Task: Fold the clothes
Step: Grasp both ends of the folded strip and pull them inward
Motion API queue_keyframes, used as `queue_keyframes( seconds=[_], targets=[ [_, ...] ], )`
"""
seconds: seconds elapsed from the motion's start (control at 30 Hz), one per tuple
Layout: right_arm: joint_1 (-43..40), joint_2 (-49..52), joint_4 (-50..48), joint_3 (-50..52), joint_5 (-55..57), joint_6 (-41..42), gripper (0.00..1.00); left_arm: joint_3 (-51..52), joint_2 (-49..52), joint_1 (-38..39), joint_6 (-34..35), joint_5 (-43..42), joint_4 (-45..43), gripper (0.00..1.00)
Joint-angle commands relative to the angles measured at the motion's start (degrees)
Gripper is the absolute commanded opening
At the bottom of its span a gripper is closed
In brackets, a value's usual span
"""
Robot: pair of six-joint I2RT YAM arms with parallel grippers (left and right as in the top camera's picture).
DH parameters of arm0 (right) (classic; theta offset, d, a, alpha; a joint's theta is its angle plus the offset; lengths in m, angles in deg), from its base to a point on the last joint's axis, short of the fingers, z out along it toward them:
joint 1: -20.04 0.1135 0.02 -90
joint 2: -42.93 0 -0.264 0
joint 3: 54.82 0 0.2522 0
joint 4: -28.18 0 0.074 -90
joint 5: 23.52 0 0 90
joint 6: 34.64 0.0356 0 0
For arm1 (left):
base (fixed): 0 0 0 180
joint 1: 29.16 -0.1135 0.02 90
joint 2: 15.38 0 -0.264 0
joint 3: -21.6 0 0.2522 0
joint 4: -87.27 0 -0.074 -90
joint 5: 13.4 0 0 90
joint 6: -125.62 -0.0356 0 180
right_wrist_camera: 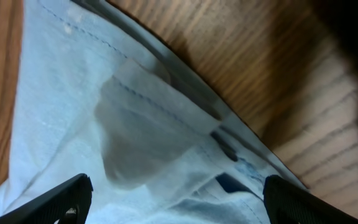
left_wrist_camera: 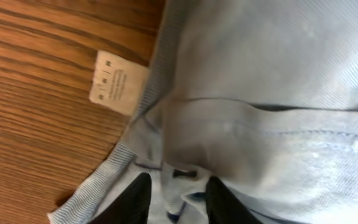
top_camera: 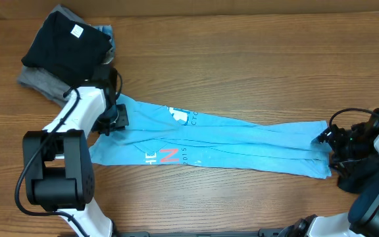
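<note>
The sky-blue T-shirt (top_camera: 242, 139) lies pulled into a long, narrow band across the middle of the wooden table (top_camera: 242, 59), running from about 9 o'clock to about 3 o'clock in the overhead view. The left gripper (top_camera: 114, 118) sits on its 9 o'clock end. In the left wrist view, the left gripper (left_wrist_camera: 178, 186) has its two black fingers (left_wrist_camera: 138, 199) only narrowly apart, with a ridge of pale blue cloth bunched between them. Whether they actually bite the cloth cannot be told. The right gripper (top_camera: 324, 138) is at the shirt's 3 o'clock end. In the right wrist view, the right gripper (right_wrist_camera: 176, 186) has its fingers (right_wrist_camera: 67, 202) spread wide to either side of the stitched hem, holding nothing. On the shirt a red letter N (top_camera: 170, 156) faces up near the 6 o'clock edge, with white letters on its left and small dark digits on its right. A white logo (top_camera: 179, 115) sits toward the 12 o'clock edge. A cream neck tag (left_wrist_camera: 114, 83) is sewn beside the ribbed collar (left_wrist_camera: 95, 186) and lies on bare wood, its print too faint to make out. At about 10 o'clock, well apart from the band's middle, a folded dark navy T-shirt (top_camera: 61, 43) carries a small white label (top_camera: 77, 30) with no legible writing. It rests on top of a grey garment (top_camera: 41, 82).
</note>
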Motion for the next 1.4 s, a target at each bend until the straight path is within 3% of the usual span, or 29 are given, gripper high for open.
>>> queue_keyframes(
  seconds=[0.0,0.1,0.2,0.37,0.47,0.7,0.87,1.0,1.2,1.33,1.37],
  targets=[
    [0.0,0.1,0.0,-0.7,-2.0,-1.5,0.87,0.7,-0.1,0.2,-0.8,-2.6,-0.6,0.41],
    [-0.4,-0.4,1.7,-2.9,-2.0,-1.7,0.86,0.7,-0.1,0.5,-1.2,-3.1,-1.1,0.52],
    [-0.6,-1.2,4.2,-5.8,-2.0,-1.7,0.86,1.3,-0.1,0.5,-1.1,-3.1,-2.0,0.49],
    [-0.6,-2.1,7.9,-9.6,-2.0,-1.7,0.87,5.6,0.0,0.5,-1.2,-2.6,-5.4,0.17],
    [-0.6,-2.1,8.3,-10.0,-2.0,-1.7,0.88,9.5,0.0,0.1,-1.0,-0.1,-8.6,0.04],
    [-0.1,-2.0,8.5,-9.9,-1.9,-3.9,0.91,11.7,0.0,-5.4,3.8,8.0,-7.8,0.04],
    [0.9,-1.6,8.7,-9.4,1.7,-4.7,0.93,10.8,0.0,-11.1,3.6,6.6,-8.1,0.04],
    [1.9,-1.6,8.7,-8.7,1.5,-6.7,0.8,10.6,0.0,-13.3,2.1,2.4,-8.5,0.04],
    [4.9,-1.6,3.5,-3.8,-4.6,-9.1,0.75,10.6,0.0,-13.2,1.9,1.2,-9.3,0.1],
    [5.5,-1.4,-0.2,-0.5,-6.5,-9.0,0.76,10.6,0.0,-13.2,1.8,0.7,-9.3,0.18],
    [5.5,-1.4,-1.1,0.2,-7.7,-9.2,0.8,10.5,0.0,-13.2,0.7,-0.9,-9.4,0.19]
  ],
)
